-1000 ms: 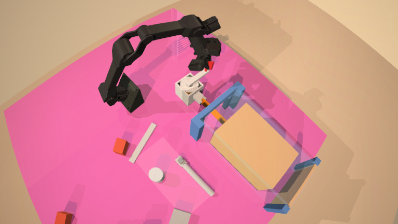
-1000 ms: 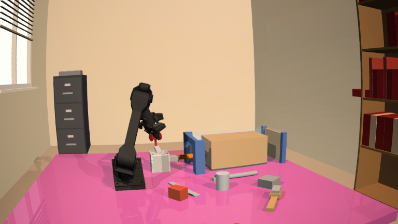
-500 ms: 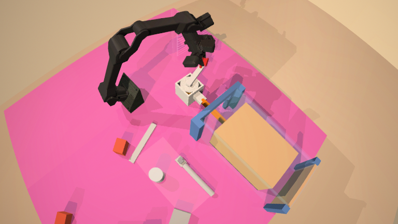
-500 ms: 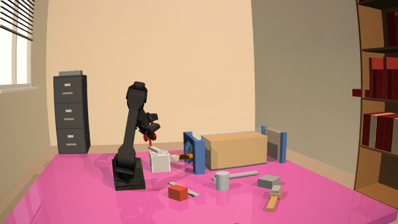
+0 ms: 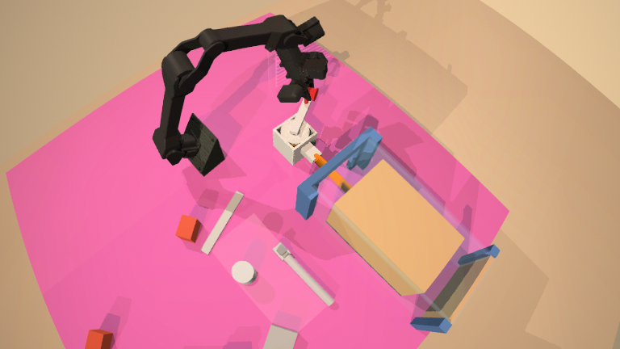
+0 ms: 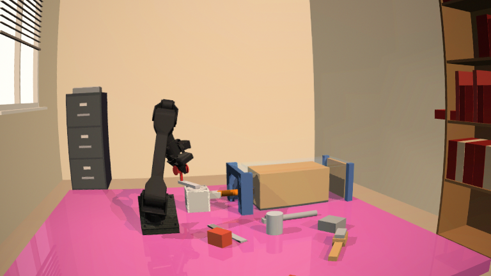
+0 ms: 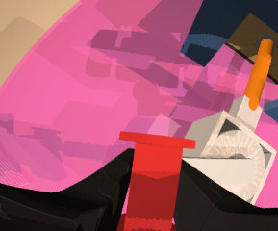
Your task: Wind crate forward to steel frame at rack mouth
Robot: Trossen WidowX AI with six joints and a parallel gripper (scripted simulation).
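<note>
With handle (image 5: 300, 119) seated in winch (image 5: 295, 142) and fingers clamped on its red knob (image 7: 153, 195), mid-wind; crate (image 5: 397, 221) not yet against steel frame (image 5: 336, 162).

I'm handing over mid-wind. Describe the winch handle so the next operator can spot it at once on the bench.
Start at the blue steel frame at the mouth of the cubby; the orange strap runs from it to the white winch box. The winch handle is the pale bar slanting off the top of that box. Unlike the loose grey bars lying flat, it ends in a red knob, gripped by the hand.
</note>
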